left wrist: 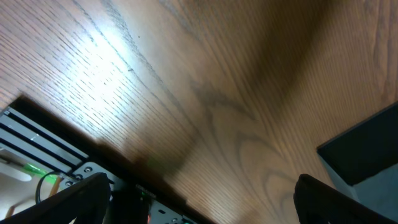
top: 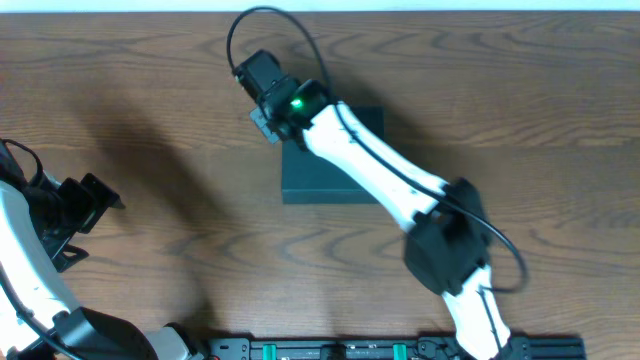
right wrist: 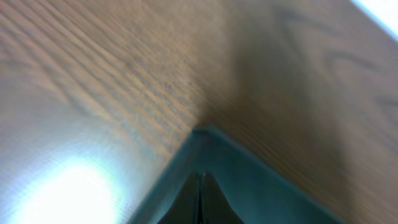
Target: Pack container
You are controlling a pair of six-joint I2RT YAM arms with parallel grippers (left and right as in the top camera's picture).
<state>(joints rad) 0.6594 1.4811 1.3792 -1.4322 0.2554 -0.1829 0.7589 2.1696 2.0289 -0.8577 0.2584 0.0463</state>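
The container is a dark teal square box lying closed and flat in the middle of the table. My right arm reaches across it, and the right gripper sits over its far left corner. In the right wrist view the right gripper is shut, its two fingertips pressed together just above the teal lid near that corner, with nothing between them. My left gripper hovers at the table's left side, well away from the box. It is open and empty; a corner of the container shows at the right.
A black equipment rail with green lights runs along the table's near edge, and it also appears under the left gripper as a black rail. Bare wooden tabletop surrounds the box.
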